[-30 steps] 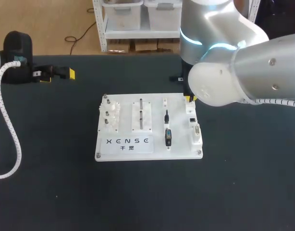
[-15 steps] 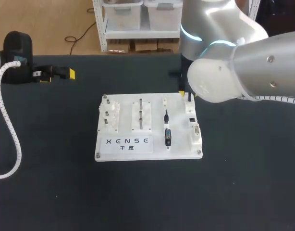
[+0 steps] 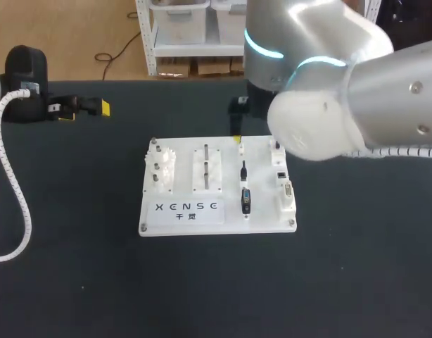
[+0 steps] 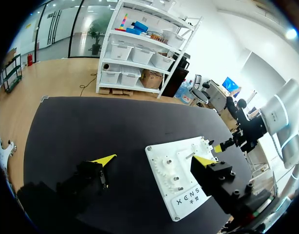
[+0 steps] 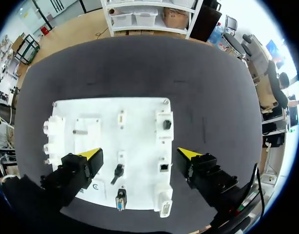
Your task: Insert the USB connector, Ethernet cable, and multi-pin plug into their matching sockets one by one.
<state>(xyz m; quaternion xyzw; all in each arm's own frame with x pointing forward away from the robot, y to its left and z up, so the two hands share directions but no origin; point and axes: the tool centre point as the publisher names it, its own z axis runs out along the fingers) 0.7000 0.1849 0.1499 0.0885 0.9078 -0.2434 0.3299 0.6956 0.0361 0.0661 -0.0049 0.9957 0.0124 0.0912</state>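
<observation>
Socket board, white and flat on the dark surface, lies well apart from the left gripper. That gripper hangs over the surface's far left part with its yellow-tipped fingers spread and nothing between them. From its own camera the board sits ahead of it, seen in the gap between the two spread fingertips.

Across the board from its left edge come a cluster of small white pegs, then a raised white block with slots. Next are two plugs in a line, a slim dark plug and a stubbier dark plug nearer the robot. A white socket strip runs along the board's right edge.

The right gripper hangs above the board with its fingers spread wide, holding nothing. Both plugs lie below it, in the space between the fingers and untouched, and the socket strip lies just inside one finger. In the head view only one yellow tip shows, at the board's far edge; the right arm hides the rest.
</observation>
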